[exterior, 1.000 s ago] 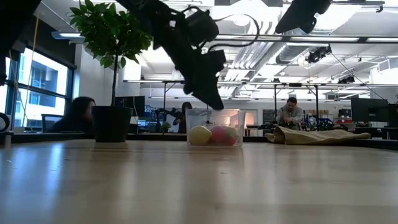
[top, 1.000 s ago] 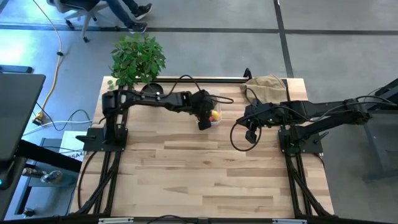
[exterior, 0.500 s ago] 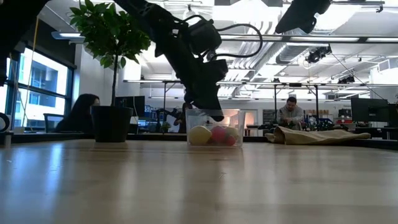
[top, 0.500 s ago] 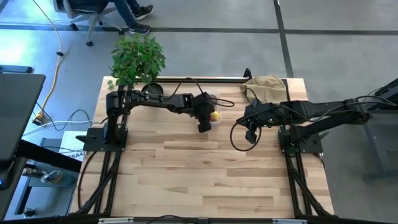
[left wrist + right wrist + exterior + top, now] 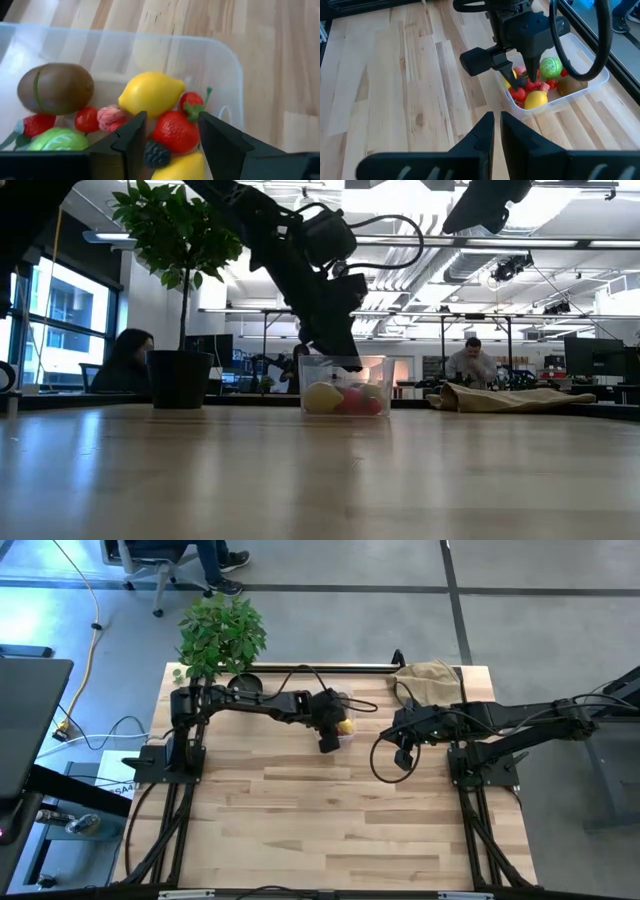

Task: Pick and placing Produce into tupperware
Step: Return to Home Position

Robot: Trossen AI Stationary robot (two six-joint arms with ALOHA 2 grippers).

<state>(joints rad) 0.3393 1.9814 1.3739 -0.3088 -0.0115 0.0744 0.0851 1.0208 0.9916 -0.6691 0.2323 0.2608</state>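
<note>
Likely the homing step, with Produce (image 5: 150,92) already in tupperware (image 5: 220,65) near worktop's far edge.
Left gripper (image 5: 171,131) open-jawed, empty, low over tupperware; right gripper (image 5: 496,125) closed, empty, nearby. Next: lift straight clear of walls.

Yellow lemon (image 5: 150,92), red strawberry (image 5: 175,131), brown kiwi (image 5: 55,88) in clear tupperware (image 5: 225,65).

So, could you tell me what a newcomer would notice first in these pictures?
The eye lands first on the clear tupperware at the far middle of the table. It is packed with bright toy Produce: a yellow lemon, a red strawberry, a brown kiwi. The left gripper hangs open right above it, and the right gripper waits off to its right.
</note>
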